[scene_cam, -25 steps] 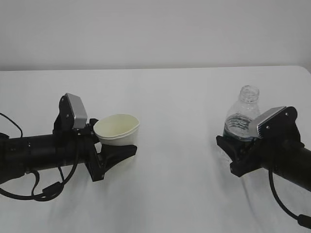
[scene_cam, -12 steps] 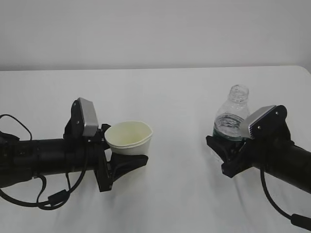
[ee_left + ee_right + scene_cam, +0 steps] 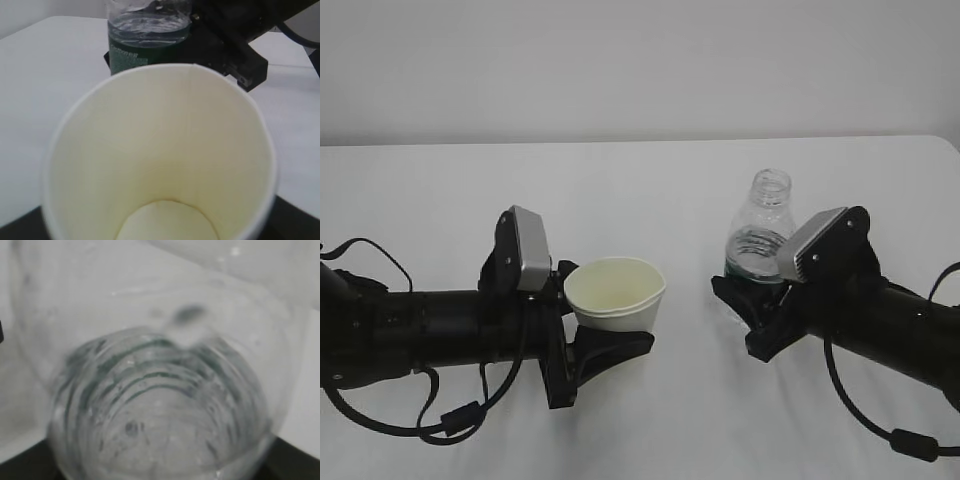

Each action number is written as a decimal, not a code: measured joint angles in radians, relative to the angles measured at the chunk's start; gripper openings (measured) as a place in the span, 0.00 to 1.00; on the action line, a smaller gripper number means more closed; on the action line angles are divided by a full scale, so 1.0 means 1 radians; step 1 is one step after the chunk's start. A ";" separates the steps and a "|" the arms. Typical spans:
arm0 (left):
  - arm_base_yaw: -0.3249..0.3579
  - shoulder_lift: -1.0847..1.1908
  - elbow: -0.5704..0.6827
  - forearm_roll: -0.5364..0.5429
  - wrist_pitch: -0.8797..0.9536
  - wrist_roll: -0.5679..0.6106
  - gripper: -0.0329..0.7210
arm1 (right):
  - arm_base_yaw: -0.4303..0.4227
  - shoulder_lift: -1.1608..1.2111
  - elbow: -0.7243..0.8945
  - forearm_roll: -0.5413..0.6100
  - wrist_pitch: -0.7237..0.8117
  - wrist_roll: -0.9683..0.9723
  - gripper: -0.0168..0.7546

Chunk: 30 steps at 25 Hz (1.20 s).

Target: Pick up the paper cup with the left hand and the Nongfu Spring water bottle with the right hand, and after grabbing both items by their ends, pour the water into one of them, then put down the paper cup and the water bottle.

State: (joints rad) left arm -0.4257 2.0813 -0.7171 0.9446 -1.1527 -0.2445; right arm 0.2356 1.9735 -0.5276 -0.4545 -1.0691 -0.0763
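Two arms near mid-table, paper cup (image 3: 616,293) & bottle (image 3: 757,236) apart, upright.

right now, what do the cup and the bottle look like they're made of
The paper cup looks like thin matte paperboard: white outside, cream inside, with a rolled rim and a straight side seam visible in the left wrist view. The water bottle looks like clear, glossy thin plastic: ribbed see-through walls, a threaded open neck, and a dark green label, probably printed film.
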 joint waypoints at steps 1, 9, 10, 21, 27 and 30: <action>-0.006 0.000 0.000 0.000 0.000 0.000 0.67 | 0.007 -0.004 -0.011 -0.006 0.010 0.000 0.64; -0.010 0.000 0.000 -0.013 0.000 0.000 0.67 | 0.028 -0.057 -0.080 -0.074 0.114 0.000 0.64; -0.010 0.000 0.000 -0.013 0.000 0.000 0.67 | 0.028 -0.061 -0.083 -0.079 0.119 0.000 0.64; -0.012 0.000 0.000 -0.014 0.000 0.000 0.67 | 0.068 -0.072 -0.166 -0.158 0.237 -0.008 0.64; -0.012 0.000 0.000 -0.012 0.000 0.000 0.67 | 0.116 -0.072 -0.213 -0.178 0.278 -0.047 0.64; -0.012 0.000 0.000 -0.005 0.000 0.000 0.67 | 0.118 -0.072 -0.216 -0.178 0.285 -0.076 0.64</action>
State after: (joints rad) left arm -0.4380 2.0813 -0.7171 0.9393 -1.1527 -0.2445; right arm 0.3536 1.9017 -0.7438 -0.6320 -0.7843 -0.1523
